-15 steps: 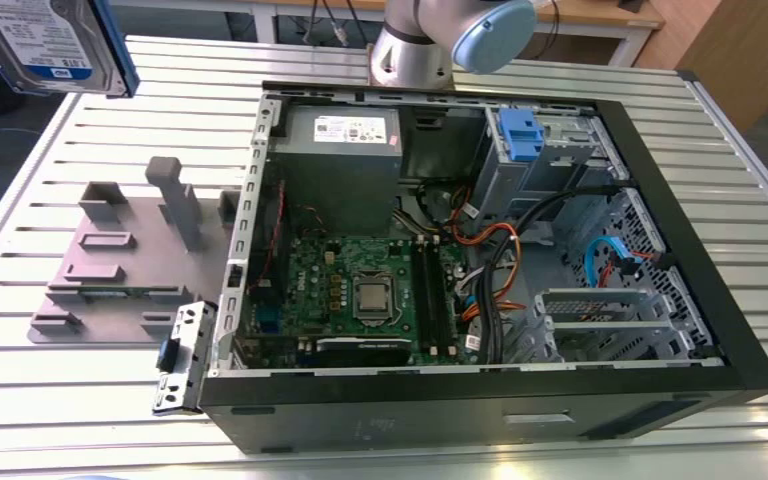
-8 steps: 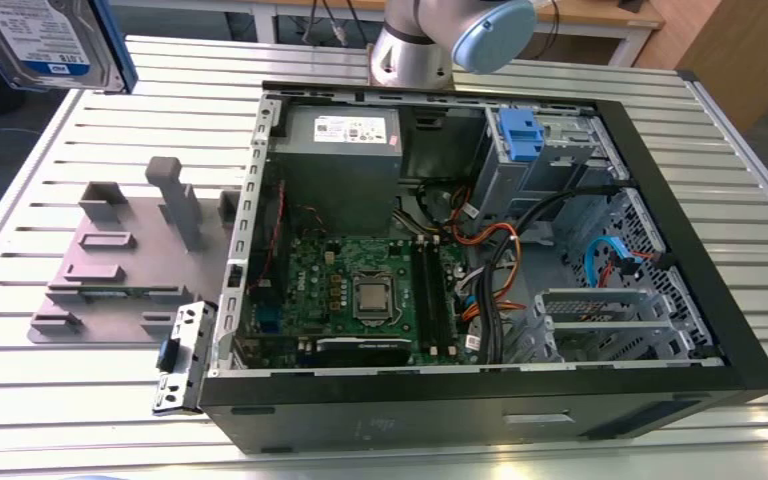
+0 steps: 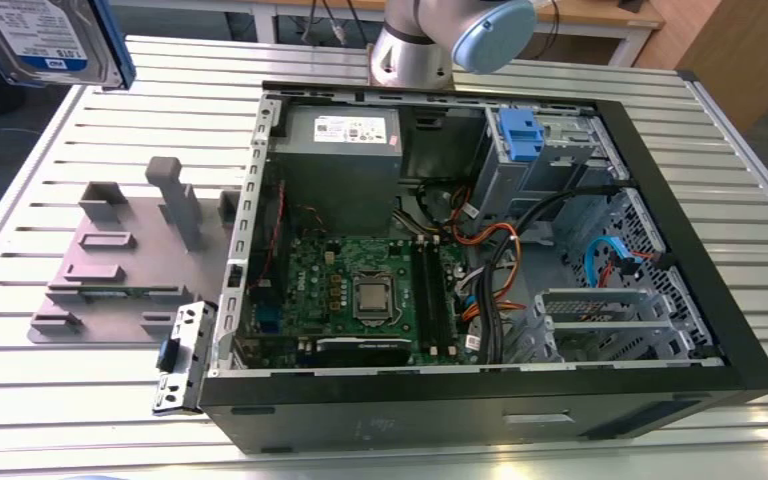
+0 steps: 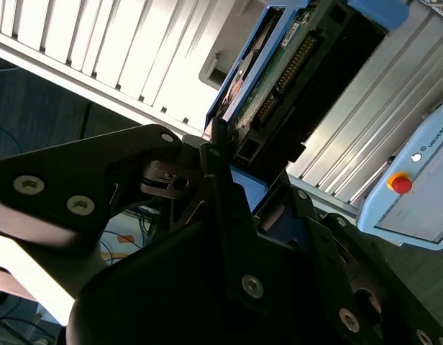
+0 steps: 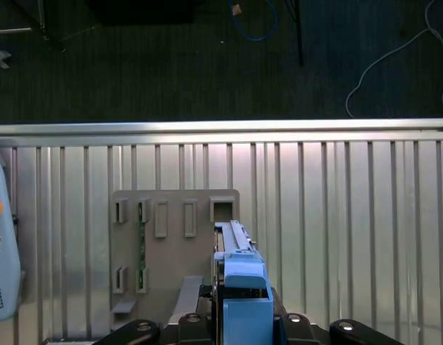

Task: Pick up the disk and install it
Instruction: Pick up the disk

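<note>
Currently I hold the disk in the air, well apart from the case, past its far corner at the exterior view's left. The disk's white-and-blue label faces that camera, and a blue rail runs along the edge nearer the case.

In the second wrist view the gripper is clamped on the disk. A black finger presses one face, and I see the green circuit side and a row of connector pins.

In the first wrist view the disk appears edge-on, its blue rail towards the camera. Below it is a grey plate with upright slots. That plate lies flat on the slatted metal table, just beside the case at the exterior view's left.

The case lies on its side, open upward. Inside it sit a green board, a grey box at the far end, and a blue-fronted bay near that box. The arm's base stands just behind the case. A pale pendant with a red button lies on the table.
</note>
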Robot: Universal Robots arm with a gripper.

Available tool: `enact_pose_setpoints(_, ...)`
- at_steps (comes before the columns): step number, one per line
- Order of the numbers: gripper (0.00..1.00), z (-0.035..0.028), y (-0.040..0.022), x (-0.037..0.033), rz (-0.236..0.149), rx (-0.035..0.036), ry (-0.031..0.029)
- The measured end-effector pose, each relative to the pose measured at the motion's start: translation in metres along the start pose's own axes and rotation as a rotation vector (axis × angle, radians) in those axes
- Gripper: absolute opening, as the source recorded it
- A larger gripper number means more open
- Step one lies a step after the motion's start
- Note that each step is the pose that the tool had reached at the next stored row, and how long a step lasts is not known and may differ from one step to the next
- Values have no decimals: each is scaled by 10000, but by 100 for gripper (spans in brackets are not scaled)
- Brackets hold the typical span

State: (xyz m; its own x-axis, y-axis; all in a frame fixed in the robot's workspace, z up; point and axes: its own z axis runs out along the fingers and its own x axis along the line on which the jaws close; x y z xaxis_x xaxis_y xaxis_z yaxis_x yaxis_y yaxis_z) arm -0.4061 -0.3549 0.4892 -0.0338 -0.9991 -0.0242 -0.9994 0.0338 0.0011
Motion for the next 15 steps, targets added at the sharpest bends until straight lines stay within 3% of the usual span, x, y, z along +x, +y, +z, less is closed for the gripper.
enact_pose_setpoints(9, 36, -55, 0, -1, 0, 0, 0)
enact_pose_setpoints(15, 36, -59, -1, -1, 0, 0, 0)
